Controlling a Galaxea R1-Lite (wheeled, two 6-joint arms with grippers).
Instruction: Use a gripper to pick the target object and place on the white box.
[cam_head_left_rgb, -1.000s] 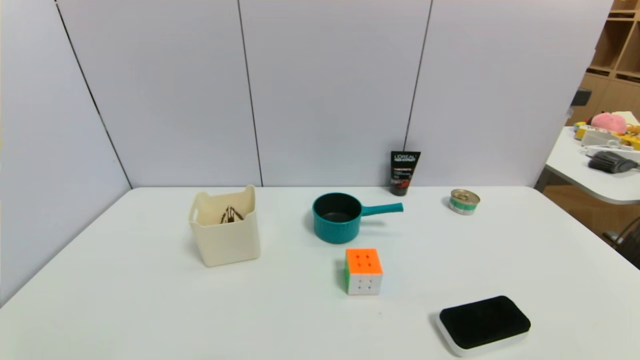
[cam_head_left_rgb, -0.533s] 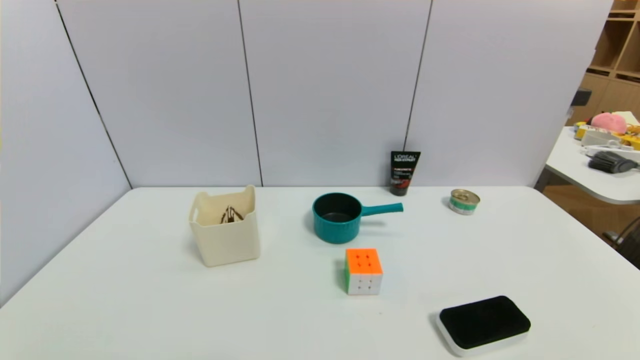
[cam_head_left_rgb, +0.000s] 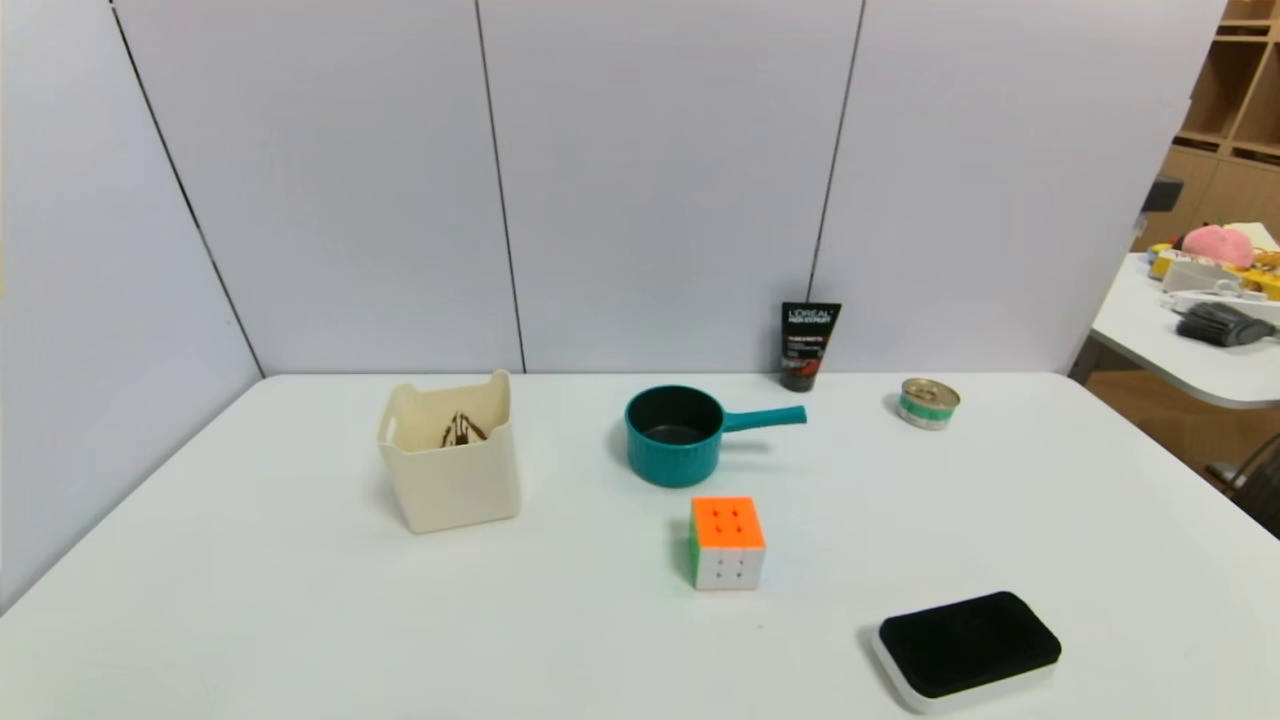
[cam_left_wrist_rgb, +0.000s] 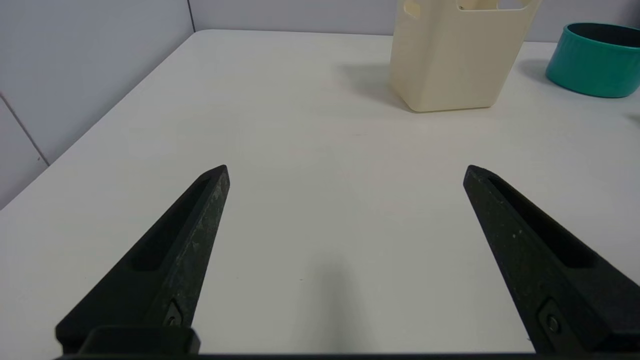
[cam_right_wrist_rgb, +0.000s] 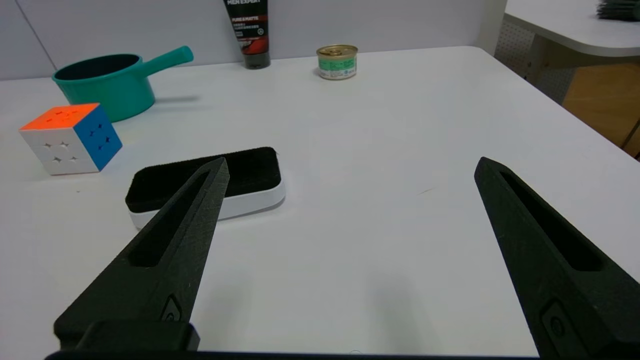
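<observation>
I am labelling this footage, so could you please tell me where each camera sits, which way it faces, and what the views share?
Head view: high on the robot, looking forward and down over the white table; no arm shows.
Left wrist view: low behind the open left hand, facing the cream-white plastic tub.
Right wrist view: low behind the open right hand, facing the black-topped white pad and orange-and-white puzzle cube.
Shared: both wrist views show the teal saucepan.

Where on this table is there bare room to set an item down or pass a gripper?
Bare stretches: the near left, in front of the cream plastic tub; the far right, beyond the black-topped white pad and right of the small tin can. Crowded: the middle, where the teal saucepan sits near the orange-topped puzzle cube.
</observation>
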